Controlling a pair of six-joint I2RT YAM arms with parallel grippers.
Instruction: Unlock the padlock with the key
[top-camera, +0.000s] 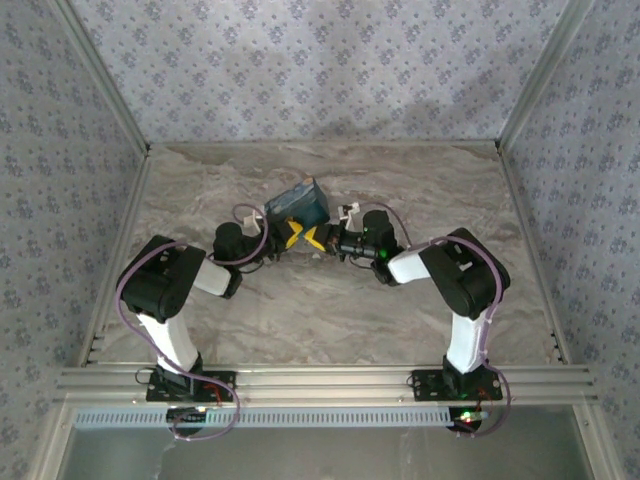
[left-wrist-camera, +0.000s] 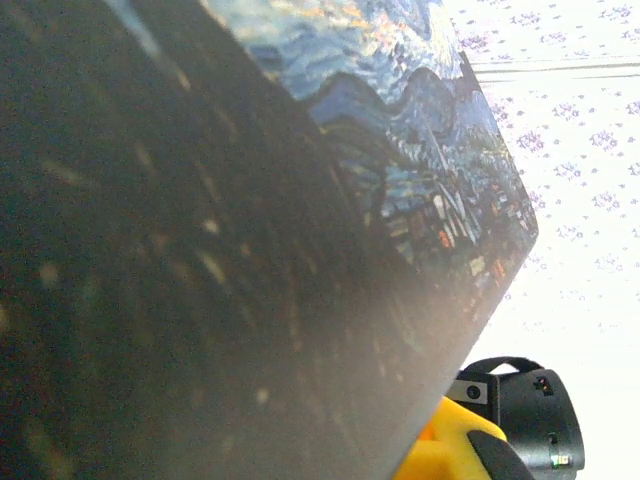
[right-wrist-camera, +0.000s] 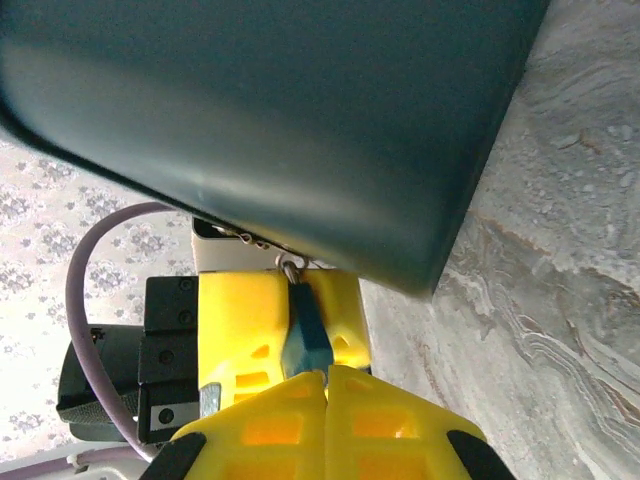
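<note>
With right gripper (right-wrist-camera: 325, 385) pinched on key (right-wrist-camera: 305, 335), probably aiming at padlock; cannot tell state of left gripper (top-camera: 291, 237).

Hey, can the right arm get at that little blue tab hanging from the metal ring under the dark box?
Probably yes. The right gripper sits closed on the lower tip of the small blue tab, with nothing between them. The left gripper's yellow fingers crowd close behind the tab.

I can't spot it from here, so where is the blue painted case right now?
In the top view the blue painted case is centred toward the back, just behind the left claw and right claw.
</note>
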